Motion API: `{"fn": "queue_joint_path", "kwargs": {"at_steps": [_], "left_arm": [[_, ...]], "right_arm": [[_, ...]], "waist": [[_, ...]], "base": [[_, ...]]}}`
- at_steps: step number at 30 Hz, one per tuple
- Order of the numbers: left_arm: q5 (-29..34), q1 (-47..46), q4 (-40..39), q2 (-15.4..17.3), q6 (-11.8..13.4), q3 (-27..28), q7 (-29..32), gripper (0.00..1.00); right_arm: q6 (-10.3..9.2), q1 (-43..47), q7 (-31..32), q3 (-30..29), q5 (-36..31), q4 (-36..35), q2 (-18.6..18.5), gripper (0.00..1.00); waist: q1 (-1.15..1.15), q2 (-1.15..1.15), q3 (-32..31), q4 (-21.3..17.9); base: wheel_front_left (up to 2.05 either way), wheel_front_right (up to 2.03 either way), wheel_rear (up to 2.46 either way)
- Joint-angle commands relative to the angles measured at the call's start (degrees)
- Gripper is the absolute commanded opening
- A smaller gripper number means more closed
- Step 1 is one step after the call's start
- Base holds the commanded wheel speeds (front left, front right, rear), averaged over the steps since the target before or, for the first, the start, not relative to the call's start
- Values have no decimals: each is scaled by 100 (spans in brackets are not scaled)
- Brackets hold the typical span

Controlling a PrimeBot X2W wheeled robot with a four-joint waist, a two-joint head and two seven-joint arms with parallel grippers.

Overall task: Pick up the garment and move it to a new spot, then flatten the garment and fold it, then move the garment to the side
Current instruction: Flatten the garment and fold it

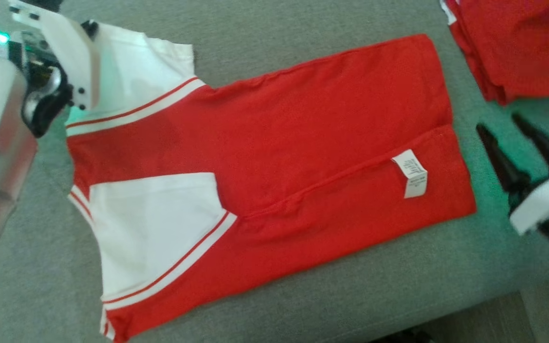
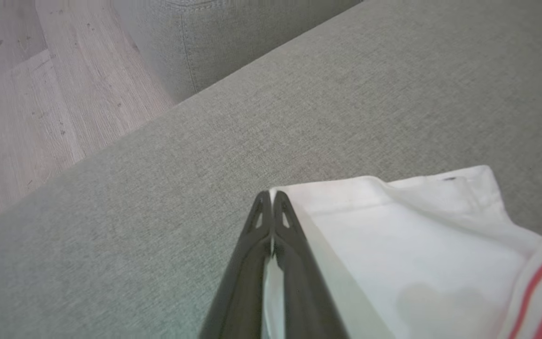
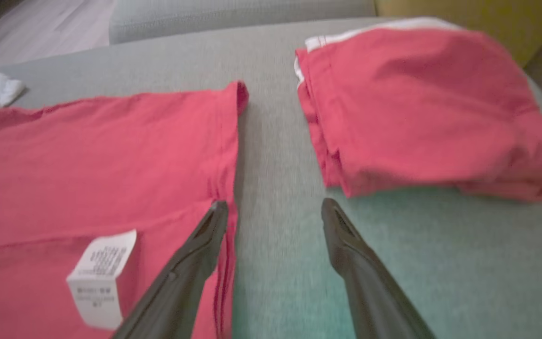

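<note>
Grey cushion, wood floor beyond. Garment, red w/ white sleeves, lies flat, one long side & its sleeve already folded in, just beside the folded red pile, hem end toward it. Left gripper is clamped shut on the white sleeve corner, at the end far from the pile, prob. to fold that sleeve in. Right gripper, jaws wide apart & holding nothing, hovers between pile & hem, likely ready to pin that end.
</note>
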Motion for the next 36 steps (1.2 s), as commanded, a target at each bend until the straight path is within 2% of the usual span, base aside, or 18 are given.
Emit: {"fn": "queue_joint_path", "kwargs": {"at_steps": [1, 4, 5, 10, 18, 27, 28, 29, 31, 32, 33, 34, 36], "left_arm": [[-58, -342, -230, 212, 10, 73, -91, 0], [-122, -398, -414, 185, 10, -86, -170, 0], [-160, -455, -547, 175, 10, -203, -200, 0], [-221, -653, -892, 167, 10, -478, -299, 0], [-362, -921, -1217, 4, 10, -850, -560, 0], [-523, -1060, -1197, -17, 10, -1180, -819, 0], [-548, -1077, -1186, -9, 10, -1219, -840, 0], [-572, -1095, -1175, -2, 10, -1257, -859, 0], [-627, -1124, -1148, 8, 10, -1328, -899, 0], [-656, -1137, -1133, 13, 10, -1365, -914, 0], [-683, -1152, -1118, 17, 10, -1403, -930, 0], [-710, -1171, -1103, 21, 10, -1439, -949, 0], [-750, -1209, -1069, 30, 10, -1505, -1017, 0]], "right_arm": [[19, -293, 125, 24, 43, -182, -259, 100], [19, -777, 546, 179, 121, -30, -302, 100], [19, -1183, 755, 283, 105, 175, -360, 100], [19, -2052, 1109, 626, 175, 929, -393, 100], [19, -2726, 1013, 1237, 408, 1929, -609, 100], [19, -3079, 786, 1871, 704, 2392, -764, 98], [19, -3113, 768, 1943, 742, 2431, -780, 85], [19, -3146, 758, 2021, 771, 2469, -799, 57], [19, -3206, 742, 2167, 834, 2542, -831, 36], [19, -3232, 739, 2237, 873, 2571, -846, 20], [19, -3259, 725, 2301, 911, 2596, -863, 9], [19, -3288, 706, 2360, 948, 2620, -879, 2], [19, -3359, 635, 2491, 985, 2636, -924, 0]], "waist": [[0, 0, -61, 125], [0, 0, -93, 277], [0, 0, -90, 384], [0, 0, -18, 665], [0, 0, 160, 1062], [0, 0, 200, 1207], [0, 0, 203, 1217], [0, 0, 206, 1227], [0, 0, 204, 1243], [0, 0, 201, 1251], [0, 0, 199, 1258], [0, 0, 196, 1266], [0, 0, 187, 1278]], "base": [[0, 0, 0], [0, 0, 0], [0, 0, 0], [0, 0, 0], [0, 0, 0], [0, 0, 0], [0, 0, 0], [0, 0, 0], [0, 0, 0], [0, 0, 0], [0, 0, 0], [0, 0, 0], [0, 0, 0]]}}
